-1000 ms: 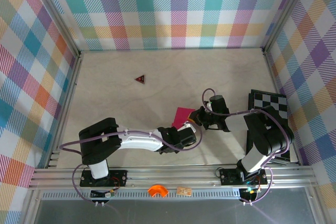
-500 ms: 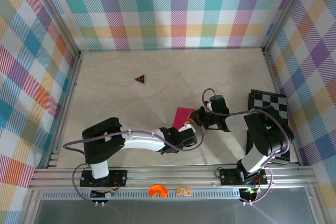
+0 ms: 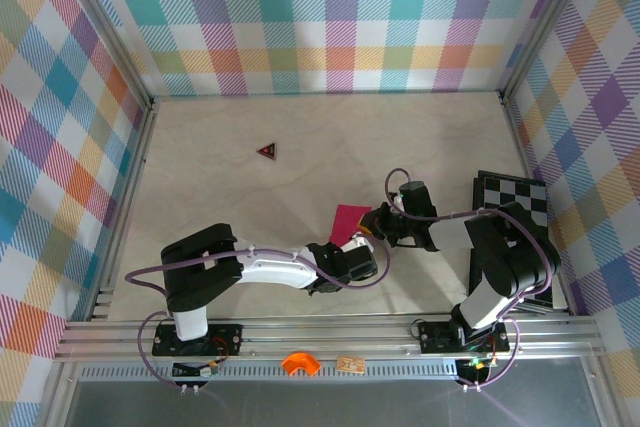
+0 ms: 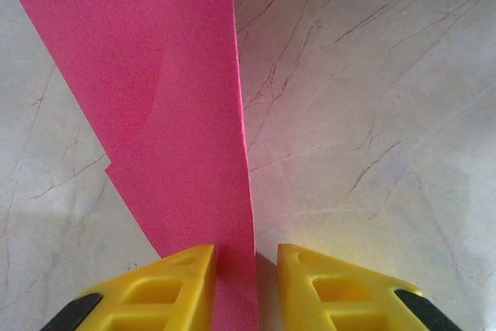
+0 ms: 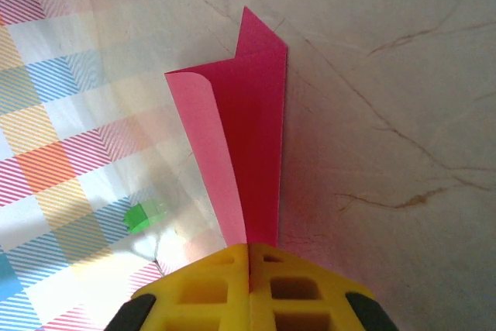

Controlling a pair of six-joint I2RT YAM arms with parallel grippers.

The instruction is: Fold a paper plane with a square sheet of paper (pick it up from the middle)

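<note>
We hold the square sheet of paper (image 5: 252,137) in the right gripper (image 5: 249,250), whose fingers are pressed together on its folded end, over the table (image 3: 230,207) between the two arms. The left gripper (image 4: 246,257) straddles the sheet with its jaws apart, and a gap shows beside one finger. In our judgement, the left should close squarely on the doubled layers before any pull, so they do not slip. The right wrist view shows a curled loose flap and a pointed corner. The left wrist view shows instead one long straight edge.
</note>
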